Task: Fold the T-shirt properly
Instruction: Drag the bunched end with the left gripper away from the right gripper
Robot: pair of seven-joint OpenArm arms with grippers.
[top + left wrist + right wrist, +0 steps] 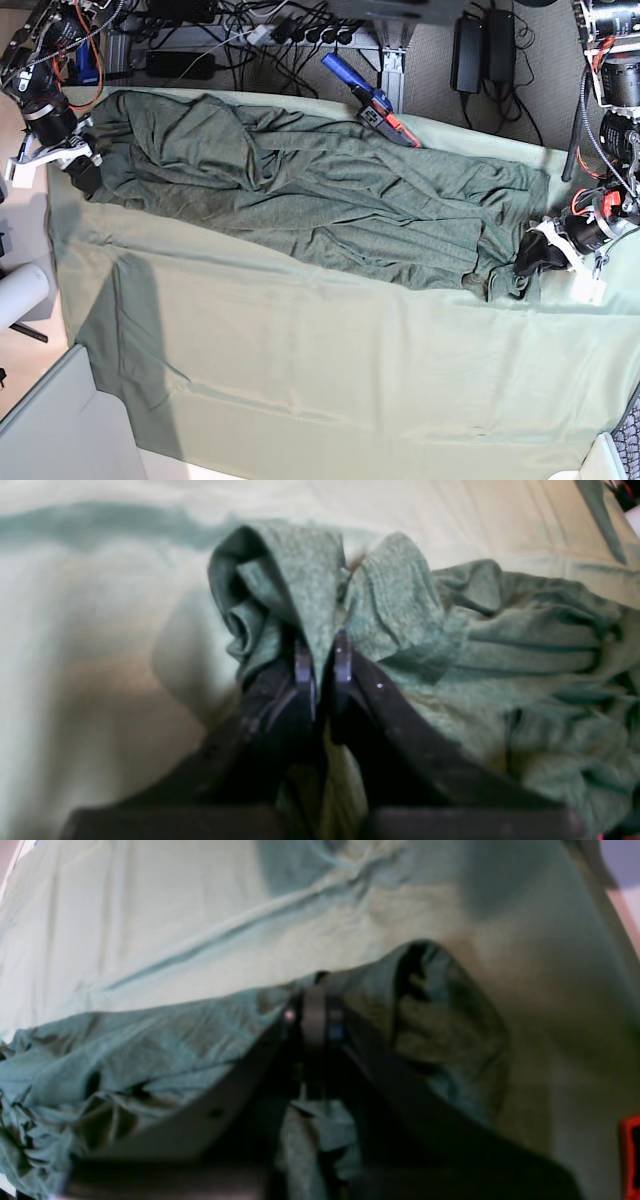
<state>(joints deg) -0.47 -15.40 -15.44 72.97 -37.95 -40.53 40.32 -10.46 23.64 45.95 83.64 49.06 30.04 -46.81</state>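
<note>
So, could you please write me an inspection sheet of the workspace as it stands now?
Surface: table sheet, pale mint green, creased, bare across the near half.
Job's things: T-shirt, dark grey-green, stretched rumpled along the far half, not yet folded.
Clutter: blue and red tool at the far edge, beside the shirt; white roll off the table's side.
Grippers: left claw shut on a bunched fold of T-shirt; right claw shut on the T-shirt's edge at the opposite end.
Cables: tangled leads and a power strip behind the table.
Surroundings: power bricks on the floor; bare floor alongside.
</note>
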